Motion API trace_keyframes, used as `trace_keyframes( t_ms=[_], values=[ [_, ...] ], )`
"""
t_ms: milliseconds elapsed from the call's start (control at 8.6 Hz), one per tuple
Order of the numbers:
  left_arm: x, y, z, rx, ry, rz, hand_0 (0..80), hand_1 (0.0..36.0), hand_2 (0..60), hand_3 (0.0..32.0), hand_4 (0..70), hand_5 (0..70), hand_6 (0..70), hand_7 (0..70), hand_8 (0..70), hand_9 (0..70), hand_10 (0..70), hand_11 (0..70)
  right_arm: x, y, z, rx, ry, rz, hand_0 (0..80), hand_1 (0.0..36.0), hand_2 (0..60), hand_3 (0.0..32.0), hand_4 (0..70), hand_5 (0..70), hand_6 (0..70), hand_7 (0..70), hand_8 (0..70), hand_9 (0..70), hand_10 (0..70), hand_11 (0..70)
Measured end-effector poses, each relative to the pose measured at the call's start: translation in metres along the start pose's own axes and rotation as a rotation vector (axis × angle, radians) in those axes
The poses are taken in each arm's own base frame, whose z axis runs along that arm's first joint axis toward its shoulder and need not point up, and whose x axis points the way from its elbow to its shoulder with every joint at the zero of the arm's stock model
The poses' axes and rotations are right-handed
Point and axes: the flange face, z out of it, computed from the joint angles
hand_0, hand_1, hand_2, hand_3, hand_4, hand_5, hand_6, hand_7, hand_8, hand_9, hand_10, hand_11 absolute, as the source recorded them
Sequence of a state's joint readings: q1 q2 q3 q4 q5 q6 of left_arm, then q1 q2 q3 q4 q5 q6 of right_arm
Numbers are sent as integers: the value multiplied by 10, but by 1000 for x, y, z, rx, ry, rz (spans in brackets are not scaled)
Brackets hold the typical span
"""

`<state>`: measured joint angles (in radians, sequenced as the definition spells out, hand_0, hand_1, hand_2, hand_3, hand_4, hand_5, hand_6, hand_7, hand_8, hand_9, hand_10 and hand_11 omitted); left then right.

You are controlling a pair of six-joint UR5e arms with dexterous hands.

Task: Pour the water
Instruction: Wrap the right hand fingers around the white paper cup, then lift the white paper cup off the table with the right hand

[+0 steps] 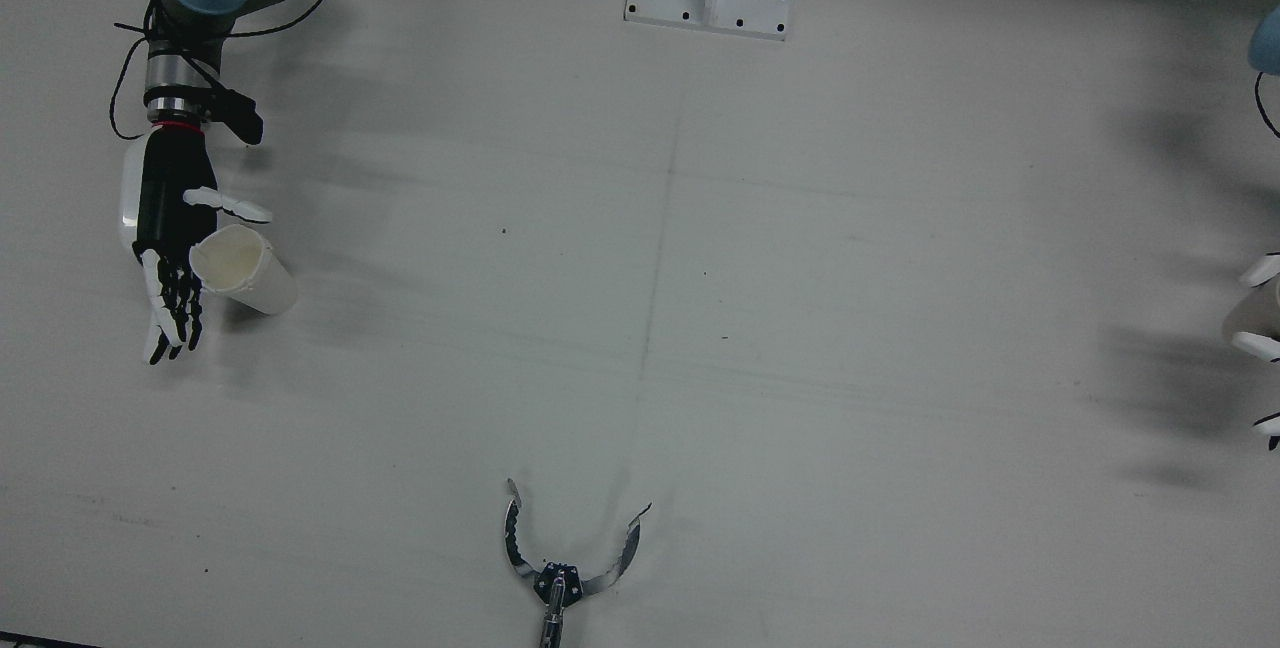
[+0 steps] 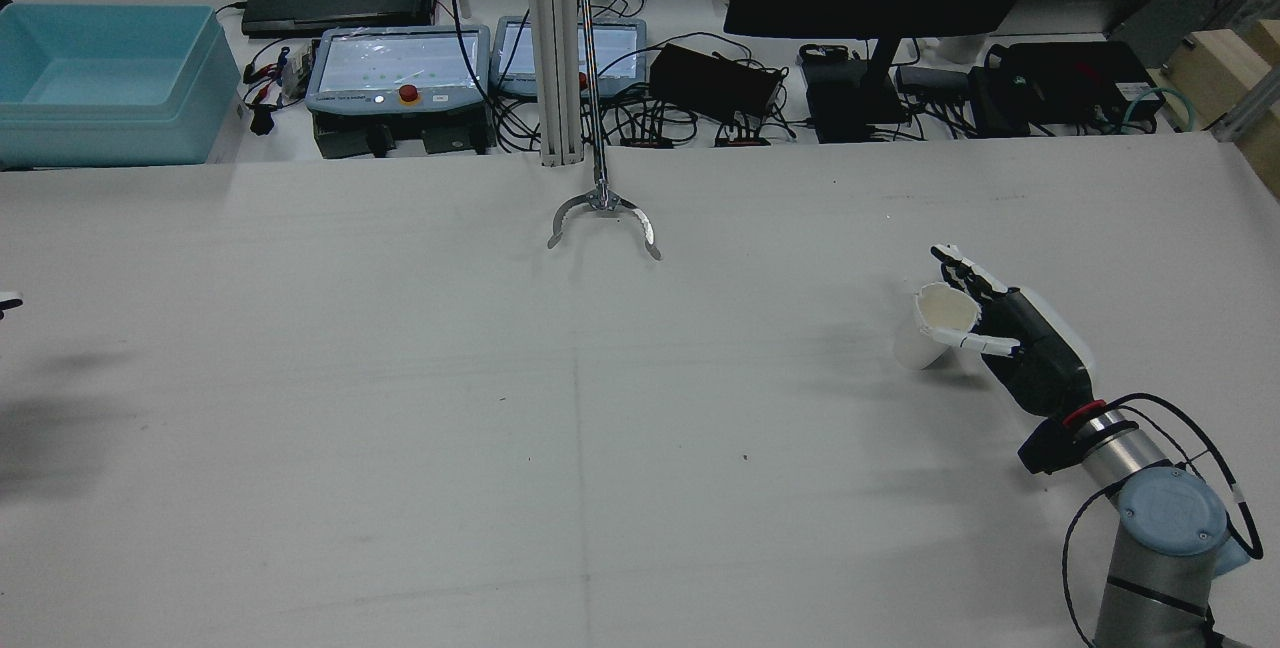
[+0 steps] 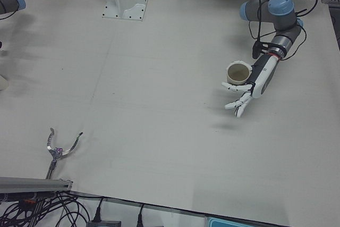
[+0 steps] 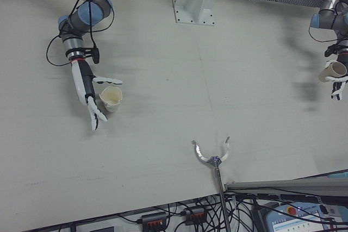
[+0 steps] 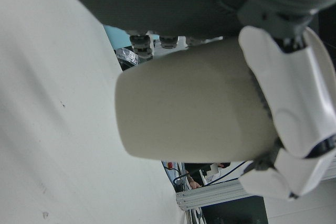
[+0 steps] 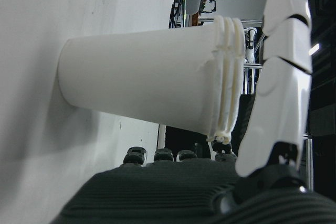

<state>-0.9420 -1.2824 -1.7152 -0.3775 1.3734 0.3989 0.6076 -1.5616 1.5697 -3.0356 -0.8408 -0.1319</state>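
In the front view, the right hand is at the far left of the table, fingers spread straight beside a white cup that stands on the table, thumb reaching over its rim; it has no closed hold on it. A metal claw tool lies near the middle front edge. At the far right, the left hand holds a second cup above the table, thumb and fingers wrapped round it.
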Motion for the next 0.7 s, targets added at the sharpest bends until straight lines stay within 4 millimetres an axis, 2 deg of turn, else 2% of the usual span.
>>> trace_keyframes(
  t_ms=[465, 698],
  values=[
    [1, -6, -16, 5, -1, 1, 405, 139, 550, 0, 700, 187, 138, 202, 21, 32, 53, 75, 1, 3, 0, -3, 2, 2, 559, 242, 88, 16, 0, 112, 0, 0, 19, 14, 17, 52],
    [1, -7, -17, 4, -1, 1, 409, 142, 553, 0, 700, 186, 138, 204, 21, 32, 53, 75, 2, 1, 0, -1, 3, -1, 537, 221, 91, 2, 0, 114, 0, 0, 13, 8, 15, 46]
  ],
)
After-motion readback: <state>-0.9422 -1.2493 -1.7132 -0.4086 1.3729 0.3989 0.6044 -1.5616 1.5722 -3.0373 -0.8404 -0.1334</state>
